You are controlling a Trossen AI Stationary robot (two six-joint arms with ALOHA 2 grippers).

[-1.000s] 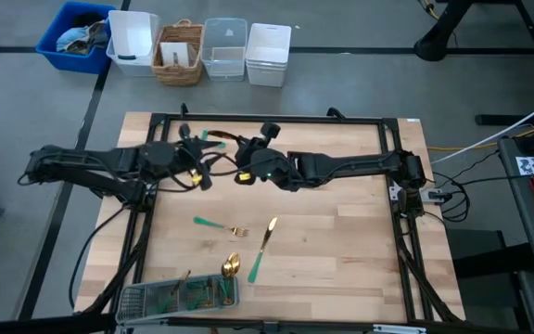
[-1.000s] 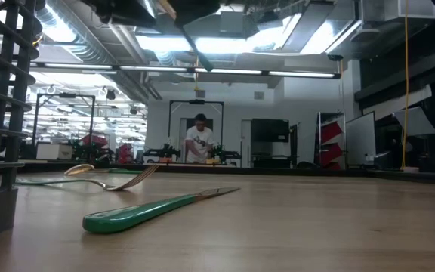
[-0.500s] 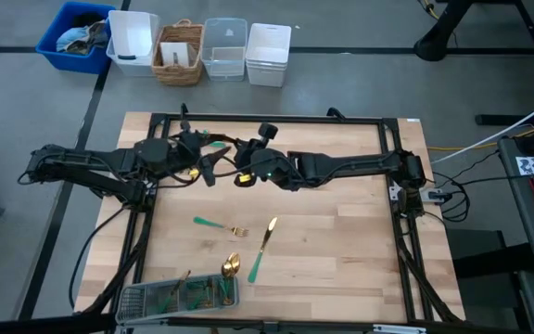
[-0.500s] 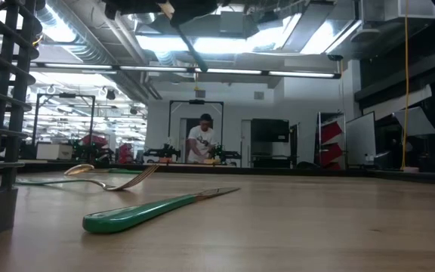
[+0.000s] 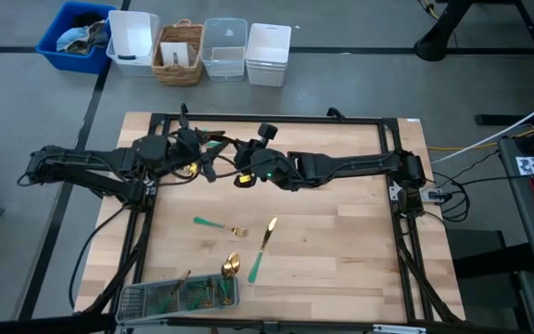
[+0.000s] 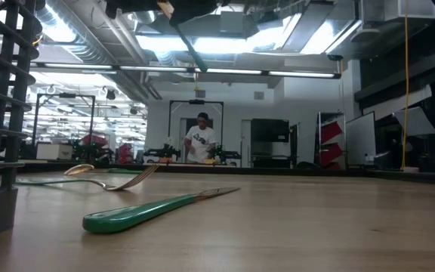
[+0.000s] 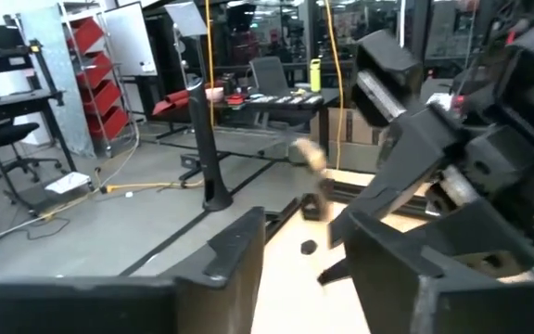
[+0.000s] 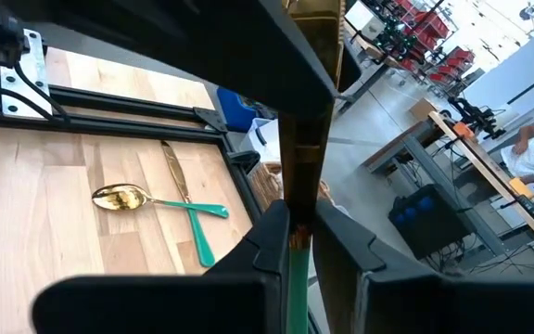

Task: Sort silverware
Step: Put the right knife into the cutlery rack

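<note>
Midair over the far table, right gripper [image 5: 242, 173] pinches a utensil [image 8: 298, 264] by its gold neck, left gripper [image 5: 196, 160] gapes beside; handover wants firm left grip before right releases.

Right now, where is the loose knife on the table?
In the high view the knife lies on the table's near half, right of the fork and just above-right of the mesh tray.
</note>
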